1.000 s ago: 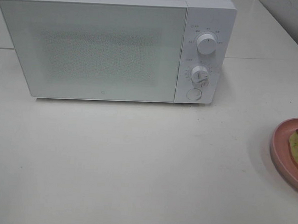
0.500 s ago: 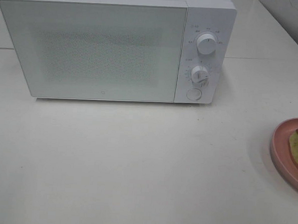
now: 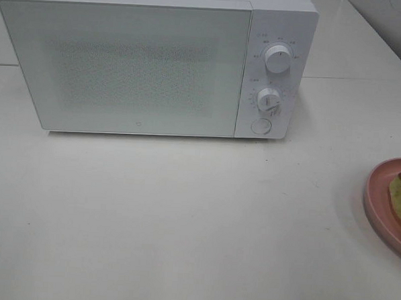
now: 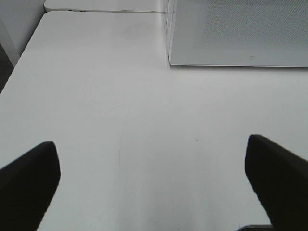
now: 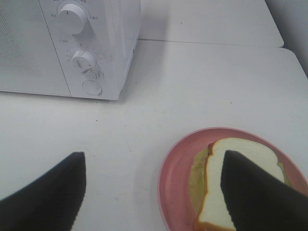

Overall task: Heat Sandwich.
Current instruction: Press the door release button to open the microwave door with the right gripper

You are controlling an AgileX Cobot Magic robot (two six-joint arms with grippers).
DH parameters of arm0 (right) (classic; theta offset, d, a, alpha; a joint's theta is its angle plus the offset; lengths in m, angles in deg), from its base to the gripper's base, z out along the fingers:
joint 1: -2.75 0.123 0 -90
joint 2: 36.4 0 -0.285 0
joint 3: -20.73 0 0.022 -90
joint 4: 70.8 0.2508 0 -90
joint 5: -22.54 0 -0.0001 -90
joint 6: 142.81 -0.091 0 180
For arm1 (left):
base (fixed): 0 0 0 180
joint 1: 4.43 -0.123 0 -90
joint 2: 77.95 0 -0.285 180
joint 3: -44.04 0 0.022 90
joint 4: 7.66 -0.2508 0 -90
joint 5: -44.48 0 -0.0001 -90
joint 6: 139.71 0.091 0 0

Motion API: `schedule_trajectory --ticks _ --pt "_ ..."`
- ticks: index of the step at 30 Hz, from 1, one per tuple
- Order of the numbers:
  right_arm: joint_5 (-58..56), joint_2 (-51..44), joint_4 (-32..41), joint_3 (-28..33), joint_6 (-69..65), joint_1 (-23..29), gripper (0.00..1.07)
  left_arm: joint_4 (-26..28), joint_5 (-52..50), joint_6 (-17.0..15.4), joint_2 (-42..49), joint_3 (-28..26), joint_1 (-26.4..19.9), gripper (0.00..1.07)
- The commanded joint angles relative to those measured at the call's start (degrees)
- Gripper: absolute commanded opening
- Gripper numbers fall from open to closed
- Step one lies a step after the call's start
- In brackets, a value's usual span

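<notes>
Zero steps done, by the look of it: microwave [image 3: 137,66] door shut, sandwich [image 5: 214,197] sitting on the pink plate [image 5: 175,192] at the desk's [image 3: 183,216] right edge, well apart from the microwave. To do: open door, plate in, shut, set dials. Left end effector [image 4: 151,147] spread wide over bare desk, gripping nothing. Right end effector [image 5: 153,158] also spread and empty, near the plate. Overhead view cuts off most of plate & sandwich. One finger hides part of the bread. Microwave interior unreadable thru the dotted door.

White table [image 3: 183,223] with microwave [image 3: 138,59] and pink plate [image 3: 375,199]
</notes>
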Motion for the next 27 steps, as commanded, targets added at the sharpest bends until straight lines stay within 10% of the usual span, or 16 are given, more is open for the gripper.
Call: schedule_trajectory --ticks 1,27 --pt "7.5 3.4 -0.1 1.8 0.0 -0.3 0.75 0.1 -0.1 0.0 1.5 0.0 0.3 1.00" --pt "54.2 38.0 -0.2 3.7 -4.7 -0.3 0.75 0.1 -0.1 0.0 1.5 0.0 0.3 1.00"
